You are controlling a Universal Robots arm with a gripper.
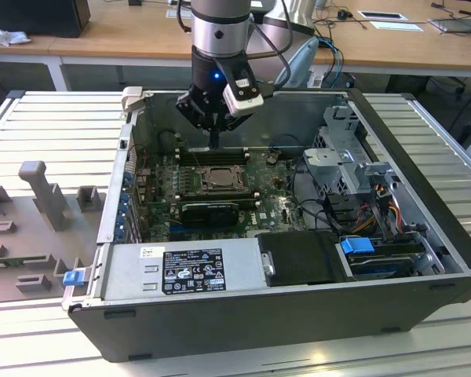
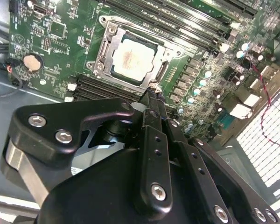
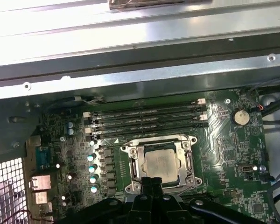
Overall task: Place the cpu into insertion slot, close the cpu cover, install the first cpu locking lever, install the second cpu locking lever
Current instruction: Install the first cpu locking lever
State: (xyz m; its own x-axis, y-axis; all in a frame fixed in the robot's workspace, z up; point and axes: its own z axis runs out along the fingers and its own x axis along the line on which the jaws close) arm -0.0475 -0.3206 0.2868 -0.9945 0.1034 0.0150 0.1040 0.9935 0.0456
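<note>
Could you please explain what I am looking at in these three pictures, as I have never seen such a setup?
This is one robot arm reaching down into an open computer case that lies on a ribbed metal table. The exterior view comes from a camera standing off the arm. Both wrist views come from cameras riding on the arm, looking past its black gripper. Inside the case is the green motherboard. The pale square cpu sits in it, framed by the grey metal cpu cover. The gripper's tip is several centimetres above the cover, its fingers together, holding nothing that I can see.
</note>
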